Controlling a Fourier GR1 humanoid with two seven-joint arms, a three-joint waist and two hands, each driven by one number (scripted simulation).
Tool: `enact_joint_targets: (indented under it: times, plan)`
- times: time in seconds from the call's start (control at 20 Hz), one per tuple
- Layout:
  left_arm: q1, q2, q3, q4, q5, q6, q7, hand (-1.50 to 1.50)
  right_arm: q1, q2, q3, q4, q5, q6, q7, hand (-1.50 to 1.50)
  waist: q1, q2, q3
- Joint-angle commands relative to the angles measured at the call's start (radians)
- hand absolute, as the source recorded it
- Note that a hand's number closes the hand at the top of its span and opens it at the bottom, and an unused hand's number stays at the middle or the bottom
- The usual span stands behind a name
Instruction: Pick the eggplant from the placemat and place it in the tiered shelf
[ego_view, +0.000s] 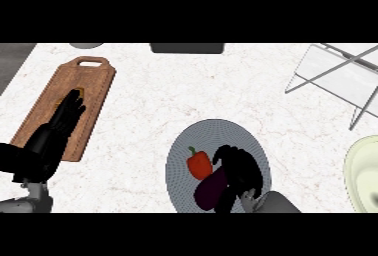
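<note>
On the grey placemat (181, 150), the right hand (240, 170) curls its fingers (235, 192) round the eggplant (210, 190); left hand (65, 117) rests flat, fingers straight

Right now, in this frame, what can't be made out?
- Eggplant, head view: right side covered by the right robot hand; grip contact unclear.
- Tiered shelf: cut off by the right edge.
- Pale dish: cut off at right.
- Left robot hand: covers part of the cutting board.

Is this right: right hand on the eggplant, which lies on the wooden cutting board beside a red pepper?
Not quite. The right hand is on the eggplant, beside the red pepper, but both lie on the grey round placemat, not the wooden cutting board. The head view shows it.
</note>
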Motion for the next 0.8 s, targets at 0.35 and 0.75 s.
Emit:
enact_joint_targets:
  times: [0.35, 0.75]
  plan:
    - [-0.050, -0.001, -0.008, 0.016, -0.004, -0.011, 0.014, 0.00, -0.292, 0.118, -0.309, 0.243, 0.287, -0.272, 0.494, 1.50, 0.020, 0.036, 0.007]
    - [-0.043, -0.012, -0.026, 0.013, -0.026, -0.002, 0.009, 0.00, -0.620, 0.152, -0.471, 0.279, 0.582, -0.397, 0.594, 1.50, 0.032, 0.029, 0.007]
